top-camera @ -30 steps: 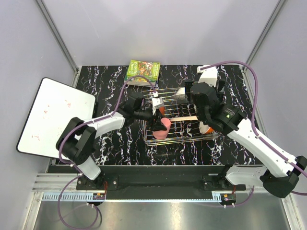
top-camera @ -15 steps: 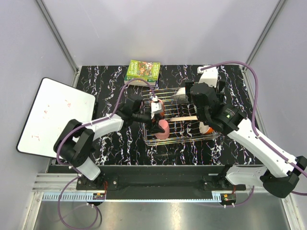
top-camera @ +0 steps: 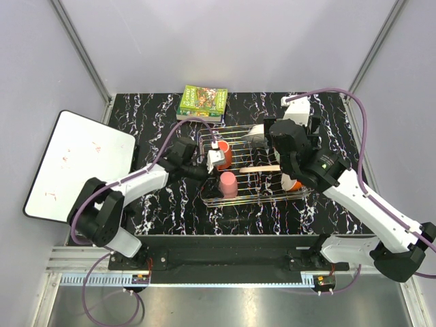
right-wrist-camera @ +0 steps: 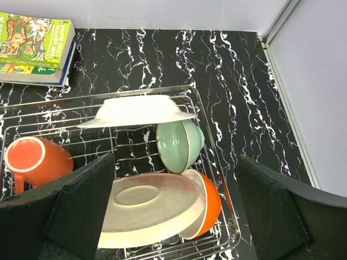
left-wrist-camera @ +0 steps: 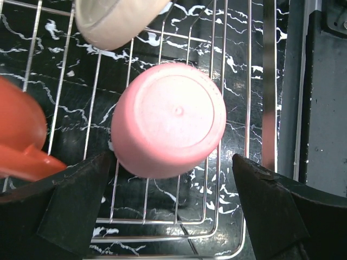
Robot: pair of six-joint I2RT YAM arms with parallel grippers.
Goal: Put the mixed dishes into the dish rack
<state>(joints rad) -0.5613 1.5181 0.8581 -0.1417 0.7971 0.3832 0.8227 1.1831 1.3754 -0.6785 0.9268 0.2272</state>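
Your left gripper [top-camera: 216, 162] hangs wide open with nothing in it. The pink cup [left-wrist-camera: 169, 119] stands upside down on the wires of the rack [left-wrist-camera: 162, 222], near its front left corner. It sits right between the two fingers, base up toward the wrist. With the cup's axis upright, a straight pull away looks safest, since drifting sideways could tip it. Your right gripper [right-wrist-camera: 173, 168] is open too, empty, and farther from the cup.
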